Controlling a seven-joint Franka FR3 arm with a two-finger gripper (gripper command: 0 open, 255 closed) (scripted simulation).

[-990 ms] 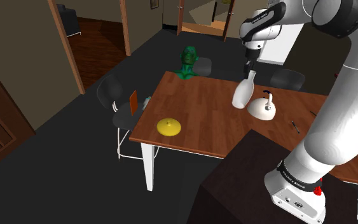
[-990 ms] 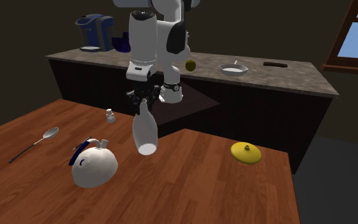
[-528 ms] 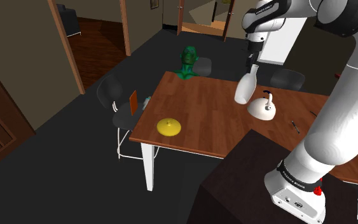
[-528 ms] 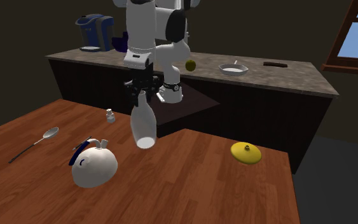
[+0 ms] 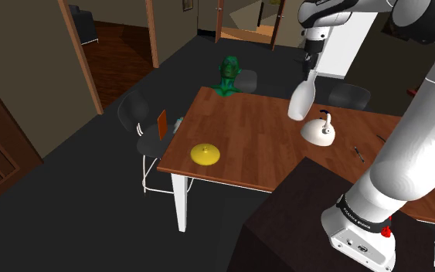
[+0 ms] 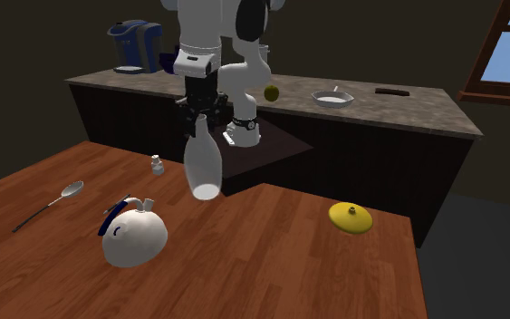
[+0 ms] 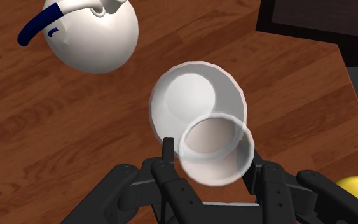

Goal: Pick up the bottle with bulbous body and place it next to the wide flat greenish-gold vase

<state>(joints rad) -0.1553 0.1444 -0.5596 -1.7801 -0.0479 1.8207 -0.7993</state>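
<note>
- The gripper (image 6: 202,122) has its two black fingers closed on the narrow neck of the white bottle (image 6: 204,163). In the wrist view they clasp the neck from either side, just under the open mouth. That is probably the only part slim enough for them to span, since the round body below is much wider.
- The bottle (image 5: 301,100) hangs neck-up and slightly tilted, clear of the wooden table (image 5: 246,139). Nothing supports it from below.
- It hangs in the air just to the shoulder view's left of the white kettle (image 5: 319,130) with the dark blue handle. Being held this high looks meant to let the base pass over things on the table without knocking them.
- The flat yellow vase (image 5: 205,154) sits near the table's corner at the shoulder view's left, well apart from the bottle. In the second exterior view the vase (image 6: 351,217) lies to the right of the bottle, with bare wood around it.
- I judge the pick-up done and the carry towards the vase not yet finished. The bottle must come down beside the vase, not on it.
- With the weight hanging low from a neck grip, a quick sideways move could set the body swinging.
</note>
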